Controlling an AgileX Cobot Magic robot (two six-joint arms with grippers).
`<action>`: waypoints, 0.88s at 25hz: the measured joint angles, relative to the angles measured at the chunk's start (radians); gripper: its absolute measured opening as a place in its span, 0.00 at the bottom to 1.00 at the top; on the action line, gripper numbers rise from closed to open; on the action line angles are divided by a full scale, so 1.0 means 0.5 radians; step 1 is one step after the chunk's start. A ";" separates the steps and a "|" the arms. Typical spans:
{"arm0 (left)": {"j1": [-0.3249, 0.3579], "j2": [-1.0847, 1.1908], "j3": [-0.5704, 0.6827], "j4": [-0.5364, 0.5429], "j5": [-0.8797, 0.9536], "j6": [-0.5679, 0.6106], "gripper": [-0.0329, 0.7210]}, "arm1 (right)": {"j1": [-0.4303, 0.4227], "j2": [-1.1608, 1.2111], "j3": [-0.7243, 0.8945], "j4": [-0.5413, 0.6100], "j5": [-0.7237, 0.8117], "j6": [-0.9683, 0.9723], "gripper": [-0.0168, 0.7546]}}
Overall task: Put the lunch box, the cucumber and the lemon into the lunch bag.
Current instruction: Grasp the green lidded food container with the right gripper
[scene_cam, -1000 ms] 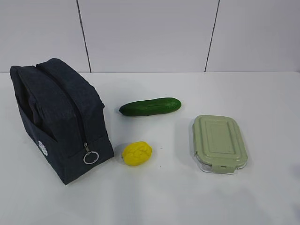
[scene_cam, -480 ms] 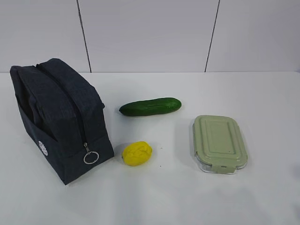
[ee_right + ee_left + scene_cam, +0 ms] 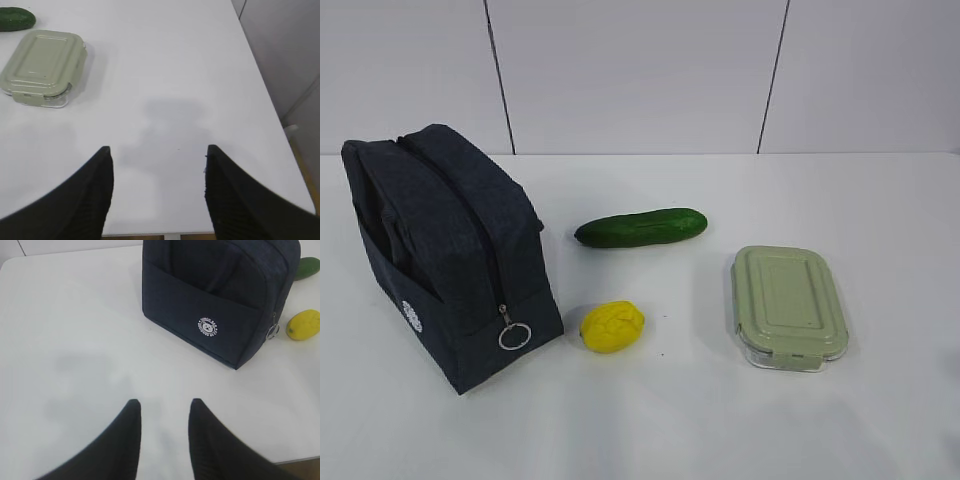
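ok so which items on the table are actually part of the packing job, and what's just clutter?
Part of the job:
lunch bag, zipped shut
lunch box, lid on
cucumber
lemon

Just lying about:
nothing; only the bare white table remains. Both pincers hover open and empty: left pincer, right pincer.

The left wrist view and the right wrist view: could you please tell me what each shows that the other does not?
Only the left wrist view shows the boxy dark navy fabric lunch bag, the small yellow oval lemon and the open left gripper. Only the right wrist view shows the clear glass lunch box with a sage-green lid and the open right gripper. Both show the dark green cucumber and the white table.
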 joint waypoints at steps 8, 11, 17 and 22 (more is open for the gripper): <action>0.000 0.000 0.000 0.000 0.000 0.000 0.36 | 0.000 0.315 -0.075 0.422 0.000 0.034 0.61; 0.000 0.000 0.000 0.000 0.000 0.000 0.36 | 0.000 0.560 -0.138 0.470 -0.009 0.024 0.62; 0.000 0.000 0.000 0.000 0.000 0.000 0.36 | 0.000 0.992 -0.310 0.587 -0.189 -0.059 0.62; 0.000 0.000 0.000 0.000 0.000 0.000 0.36 | 0.000 1.302 -0.404 0.804 -0.293 -0.233 0.62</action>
